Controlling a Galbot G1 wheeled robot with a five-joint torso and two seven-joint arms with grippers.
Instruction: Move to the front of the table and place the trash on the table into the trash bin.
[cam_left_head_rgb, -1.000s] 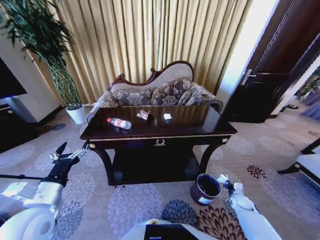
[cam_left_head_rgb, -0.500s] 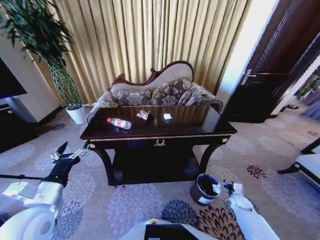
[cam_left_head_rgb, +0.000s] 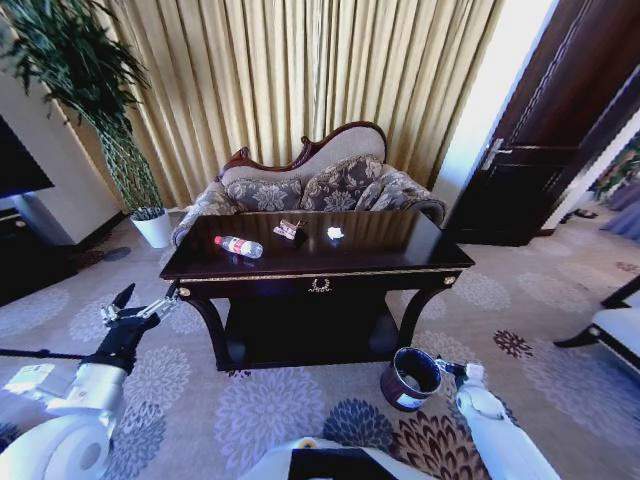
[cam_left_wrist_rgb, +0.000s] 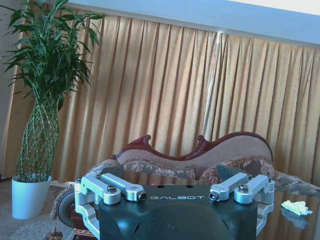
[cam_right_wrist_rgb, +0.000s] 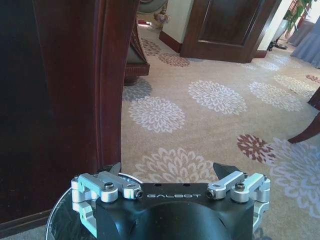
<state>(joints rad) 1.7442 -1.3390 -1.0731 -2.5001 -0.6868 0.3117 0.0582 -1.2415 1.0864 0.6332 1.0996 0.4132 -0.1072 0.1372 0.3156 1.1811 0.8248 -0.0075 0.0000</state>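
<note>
Two grippers sit low on the carpet side of the table (cam_left_head_rgb: 420, 262), neither holding anything. The right gripper (cam_left_head_rgb: 447, 368) is nearest, right at the rim of the trash bin (cam_left_head_rgb: 408, 379), which stands on the floor just off the table's front right leg; in the right wrist view its fingers are spread wide over the bin's edge. The left gripper (cam_left_head_rgb: 128, 304) hangs beside the front left corner, fingers also parted and empty. Farther off on the tabletop, the clear bottle (cam_left_head_rgb: 239, 246) lies on its side towards the left edge, the brownish wrapper (cam_left_head_rgb: 289, 229) near the back edge at centre, and the white paper (cam_left_head_rgb: 335, 233) just to its right. The robot already faces the table's front, so I judge the approach finished and picking already under way, a white piece just dropped into the bin by the right gripper; next, an arm must rise and reach across to a piece
</note>
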